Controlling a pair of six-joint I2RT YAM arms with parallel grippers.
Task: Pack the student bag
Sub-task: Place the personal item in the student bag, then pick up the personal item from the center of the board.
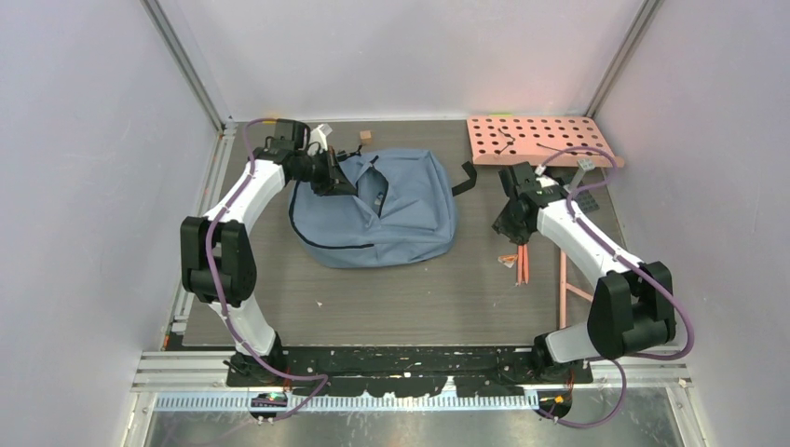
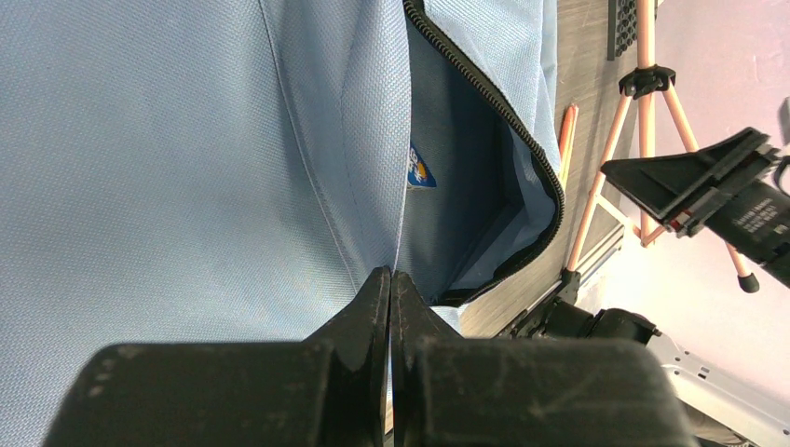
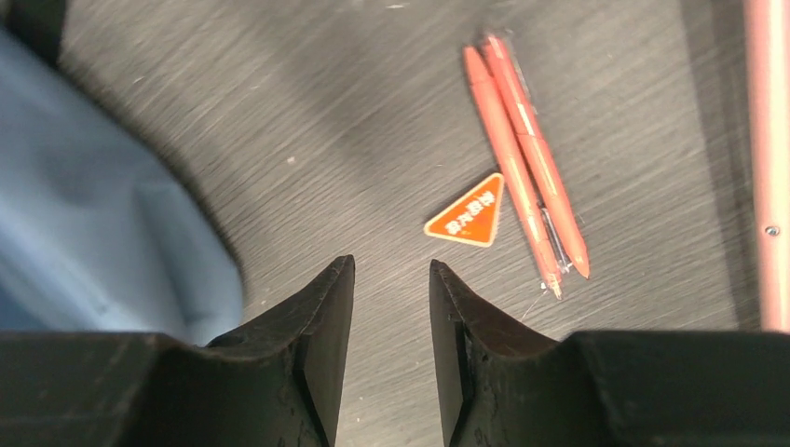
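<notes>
The grey-blue student bag (image 1: 401,219) lies flat in the middle of the table with its zipper open. My left gripper (image 1: 345,182) is shut on a fold of the bag's fabric at the edge of the opening, which shows close up in the left wrist view (image 2: 391,275). The zipper (image 2: 503,121) gapes there and shows the bag's inside (image 2: 466,186). My right gripper (image 1: 509,235) is open and empty over bare table to the right of the bag (image 3: 84,214). In the right wrist view (image 3: 391,268) two orange pens (image 3: 526,158) and an orange triangle (image 3: 469,212) lie just ahead of it.
A pink pegboard (image 1: 540,140) lies at the back right. A small wooden block (image 1: 365,136) sits behind the bag. Pink rods (image 1: 563,289) lie along the right side. A black bag strap (image 1: 466,177) sticks out toward the right arm.
</notes>
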